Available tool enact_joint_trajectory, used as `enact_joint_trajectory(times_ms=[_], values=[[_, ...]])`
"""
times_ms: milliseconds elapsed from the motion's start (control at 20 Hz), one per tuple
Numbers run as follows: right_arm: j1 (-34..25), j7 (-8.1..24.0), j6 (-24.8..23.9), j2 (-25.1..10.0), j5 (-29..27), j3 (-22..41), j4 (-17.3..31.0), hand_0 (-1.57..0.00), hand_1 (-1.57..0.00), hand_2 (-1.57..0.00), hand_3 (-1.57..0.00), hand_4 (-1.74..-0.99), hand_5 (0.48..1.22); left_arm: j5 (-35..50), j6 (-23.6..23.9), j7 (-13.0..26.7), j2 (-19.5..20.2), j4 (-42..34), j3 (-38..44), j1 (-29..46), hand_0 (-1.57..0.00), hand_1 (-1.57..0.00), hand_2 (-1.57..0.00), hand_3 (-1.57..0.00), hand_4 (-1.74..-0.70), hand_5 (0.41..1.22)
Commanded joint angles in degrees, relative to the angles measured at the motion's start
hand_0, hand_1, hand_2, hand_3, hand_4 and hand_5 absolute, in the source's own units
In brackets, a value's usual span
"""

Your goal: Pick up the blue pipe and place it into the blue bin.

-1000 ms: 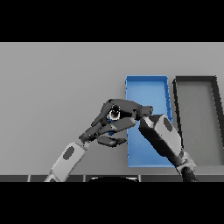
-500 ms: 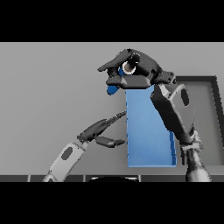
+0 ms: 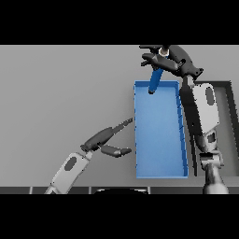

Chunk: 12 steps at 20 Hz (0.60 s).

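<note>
Count of items: one blue pipe (image 3: 155,80), one blue bin (image 3: 159,172), one dark bin (image 3: 230,122), one grey table (image 3: 60,93), two hands.

The right hand (image 3: 172,59) is raised over the far end of the blue bin, fingers curled round the upper end of the blue pipe. The pipe hangs below and slightly left of that hand, tilted, with its lower tip just over the bin's far wall; whether the tip touches the wall cannot be told. The blue bin's interior extends from under the hand toward the near edge of the table. The dark bin lies to the right of the right arm and is partly hidden behind it.

The left hand (image 3: 108,140) sits low over the table, left of the blue bin's near half, fingers straight and holding nothing, well apart from the pipe. Its fingertips point toward the bin's left wall without touching it.

Change from half a second ago: the right hand has carried the pipe further from the robot and slightly to the right, so that more of the blue bin's floor is uncovered. The left hand has stayed in much the same place beside the bin, its fingers about as straight as before.
</note>
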Motion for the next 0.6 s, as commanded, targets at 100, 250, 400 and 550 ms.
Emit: enact_joint_trajectory(times_ms=[100, 250, 400, 550], values=[[5.1, 2.2, -2.6, 0.5, 3.6, 0.2, 0.8, -1.57, -1.57, -1.57, -1.57, -1.499, 1.221, -0.1, -0.1, -0.7, 0.4, -0.3, 0.1, 0.1, 0.0, 0.0, 0.0, 0.0, -0.87, 0.483], [9.8, 6.6, -5.7, 0.7, 6.0, 0.3, -0.6, -1.57, -1.57, -1.57, -1.57, -1.499, 1.221, -0.5, 0.0, -0.2, 0.1, -0.6, -0.7, 0.7, 0.0, 0.0, 0.0, 0.0, -0.87, 0.48], [14.5, 10.3, -7.7, -0.2, 8.0, 1.7, -1.2, -1.57, -1.57, -1.57, -1.28, -1.547, 1.221, 0.0, -0.1, -0.1, 0.9, -1.5, -0.3, 1.5, 0.0, 0.0, 0.0, 0.0, -0.88, 0.477], [16.6, 10.3, -9.4, -3.1, 6.1, 7.7, 1.1, -1.57, -1.57, -1.57, -0.68, -1.642, 1.221, -0.4, 0.3, 0.8, -0.2, -0.9, -0.5, 0.4, 0.0, 0.0, 0.0, 0.0, -0.88, 0.479]])
